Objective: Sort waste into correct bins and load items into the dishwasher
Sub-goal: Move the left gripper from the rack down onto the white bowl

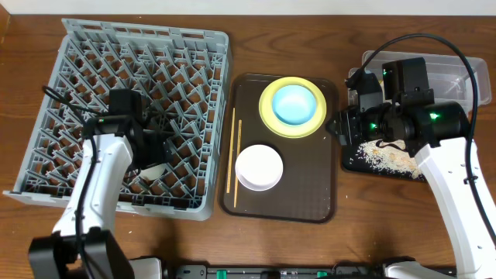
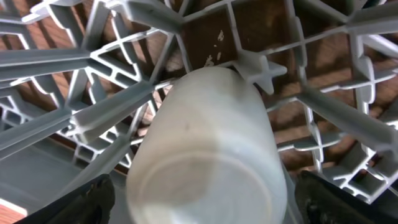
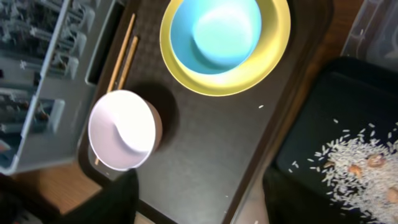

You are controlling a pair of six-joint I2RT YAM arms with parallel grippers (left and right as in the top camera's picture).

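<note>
Cup (image 2: 205, 155), white and smooth, is pictured lodged between pegs of the grey dish rack (image 1: 85, 54), flanked by parted fingers (image 2: 93, 202) of the left tool (image 2: 202, 200), neither touching it. Yellow plate (image 1: 266, 108) with light blue bowl (image 1: 294, 103) inside, white bowl (image 1: 259, 167) and chopsticks (image 3: 121, 53) are seen on the brown serving tray (image 1: 310, 194), overhung by the right tool (image 3: 193, 199), spread and empty.

Table (image 1: 349, 232): dish rack (image 1: 178, 85), brown tray (image 1: 306, 178), black tray (image 1: 350, 161), tub (image 1: 453, 77).
</note>
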